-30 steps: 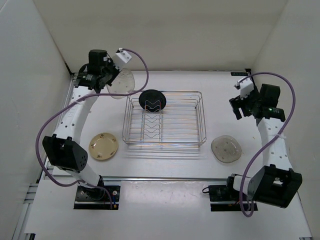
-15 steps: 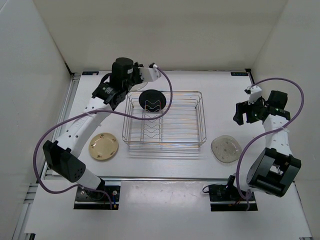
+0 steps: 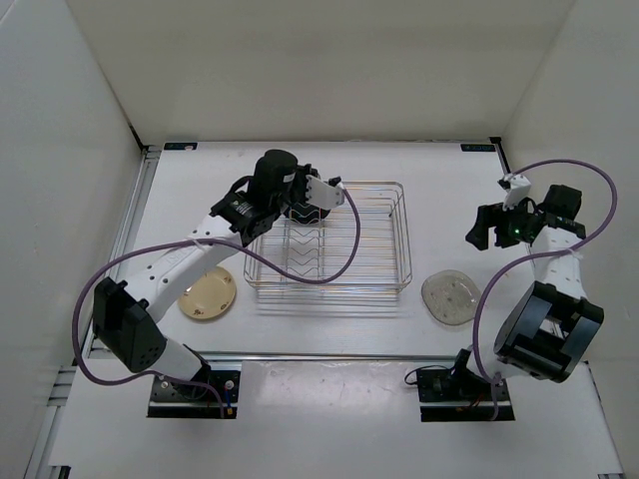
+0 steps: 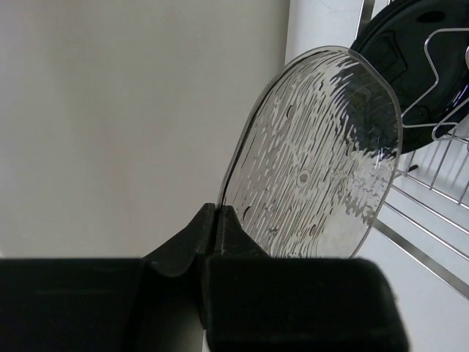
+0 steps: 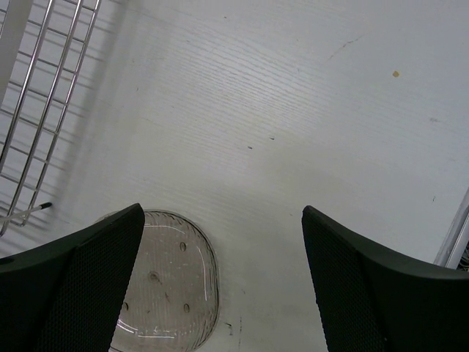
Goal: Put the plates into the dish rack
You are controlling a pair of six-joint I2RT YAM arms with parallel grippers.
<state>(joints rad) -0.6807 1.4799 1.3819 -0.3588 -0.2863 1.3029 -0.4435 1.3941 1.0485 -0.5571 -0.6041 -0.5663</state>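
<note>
White table (image 3: 349,344); left end effector (image 4: 215,220) tight on translucent plate (image 4: 315,154), wrist-view only; right end effector (image 5: 221,213) wide.

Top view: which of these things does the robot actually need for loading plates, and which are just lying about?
Part of the job: dish rack; black plate standing in it; clear plate pinched in the left hand; cream plate; second clear plate on the table.
Just there: purple cables; metal rail.

L arm (image 3: 180,261) stretches fwd and inward, L gripper (image 4: 216,213) pinched tight on rim of clear plate (image 4: 315,154), while R arm (image 3: 551,267) sits folded near its base, R gripper (image 5: 222,211) angled down w/ jaws spread wide.
</note>
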